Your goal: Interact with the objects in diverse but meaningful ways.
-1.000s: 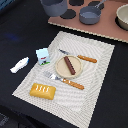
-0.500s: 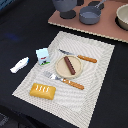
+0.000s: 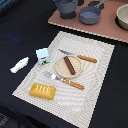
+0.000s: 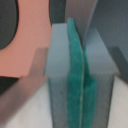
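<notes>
A brown sausage (image 3: 70, 65) lies on a round tan plate (image 3: 61, 70) in the middle of the cream placemat (image 3: 95, 82). The golden bread loaf (image 3: 43, 90) sits at the mat's near corner, on the exterior view's left. On the mat's left edge stands the white-blue-green carton (image 3: 43, 56), and the white fish-shaped piece (image 3: 19, 64) lies on the dark table beyond it. A grey pot (image 3: 66, 7) hangs from my gripper over the pinkish board (image 3: 80, 26) at the back. My arm does not show in the exterior view. In the wrist view my gripper (image 4: 79, 75) fills the frame, its green pads pressed together, holding the pot by its rim.
An orange-handled knife (image 3: 80, 57) and fork (image 3: 66, 80) flank the plate. A grey pan (image 3: 90, 15) and a beige bowl (image 3: 122, 16) share the board. The wrist view shows a salmon surface (image 4: 30, 40) behind the fingers.
</notes>
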